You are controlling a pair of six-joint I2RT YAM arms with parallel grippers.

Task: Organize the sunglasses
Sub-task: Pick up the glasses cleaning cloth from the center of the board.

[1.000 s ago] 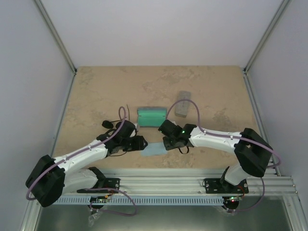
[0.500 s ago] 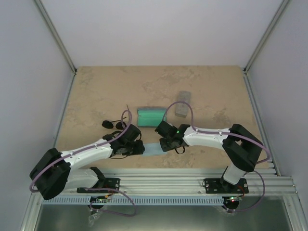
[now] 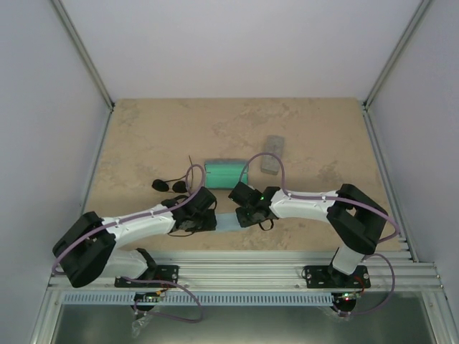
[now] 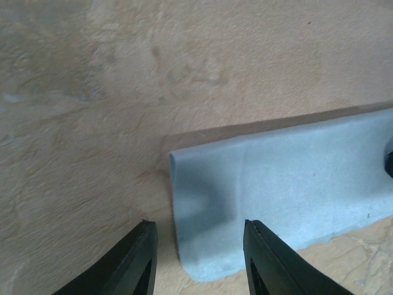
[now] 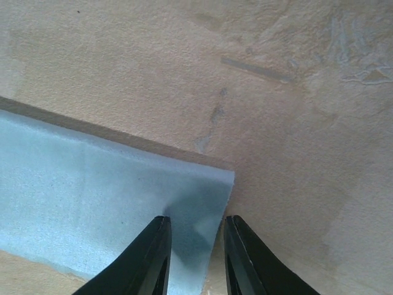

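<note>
A pair of sunglasses (image 3: 166, 185) with black oval lenses lies on the table to the left of the arms' wrists. A light blue cloth (image 3: 226, 221) lies flat between the two grippers. My left gripper (image 3: 209, 221) is low over the cloth's left end (image 4: 258, 190). It is open, and the cloth's corner lies between its fingertips (image 4: 145, 236). My right gripper (image 3: 241, 214) is at the cloth's right end (image 5: 92, 190). It is open narrowly, and that corner sits between its fingertips (image 5: 236, 230).
An open case with a green lining (image 3: 226, 174) stands just behind the grippers. A shut grey case (image 3: 272, 159) lies behind it to the right. Sandy tabletop (image 3: 143, 136) stretches to the far wall and the side walls.
Both grippers have come down onto the ends of the light blue cloth. Both pairs of jaws have narrowed.
</note>
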